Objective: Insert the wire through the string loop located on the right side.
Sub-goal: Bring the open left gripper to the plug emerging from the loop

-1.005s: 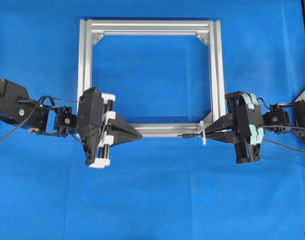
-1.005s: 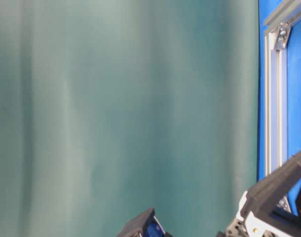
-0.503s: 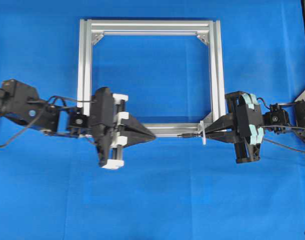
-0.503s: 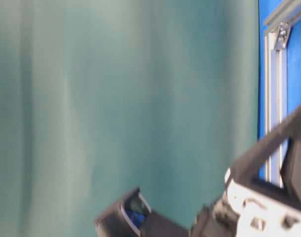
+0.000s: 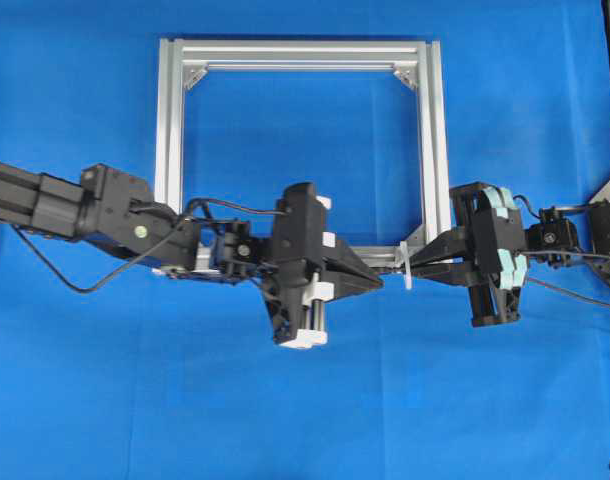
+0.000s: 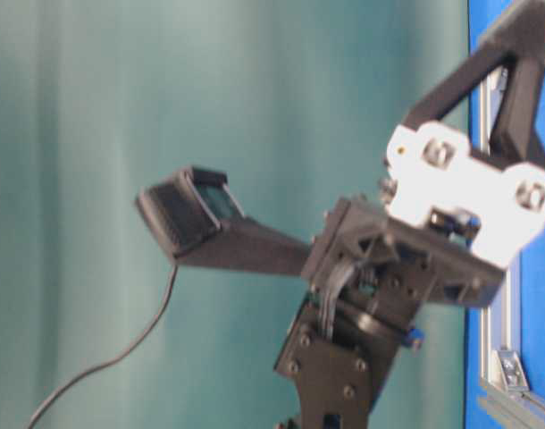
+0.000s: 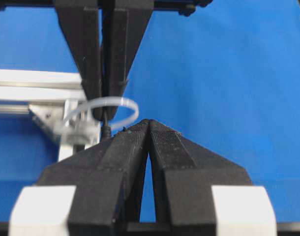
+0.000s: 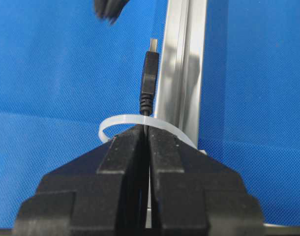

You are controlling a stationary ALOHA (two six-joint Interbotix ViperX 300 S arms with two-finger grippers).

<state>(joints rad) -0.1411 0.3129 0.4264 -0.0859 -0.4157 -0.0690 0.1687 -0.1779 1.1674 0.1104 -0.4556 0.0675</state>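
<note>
Right gripper clamped on wire, plug passed through string loop just ahead of fingertips. Left gripper closed, empty, tips near plug.

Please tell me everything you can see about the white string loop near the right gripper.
The string loop is a thin, pale, slightly see-through band, like a plastic tie, curved into a small ring. It sits at the metal frame, at its lower right corner in the overhead view. The wire passes through it, its plug tip sticking out beyond. The right gripper, shut on the wire, is right behind the loop. The left gripper, shut and empty, is close on the other side.
</note>
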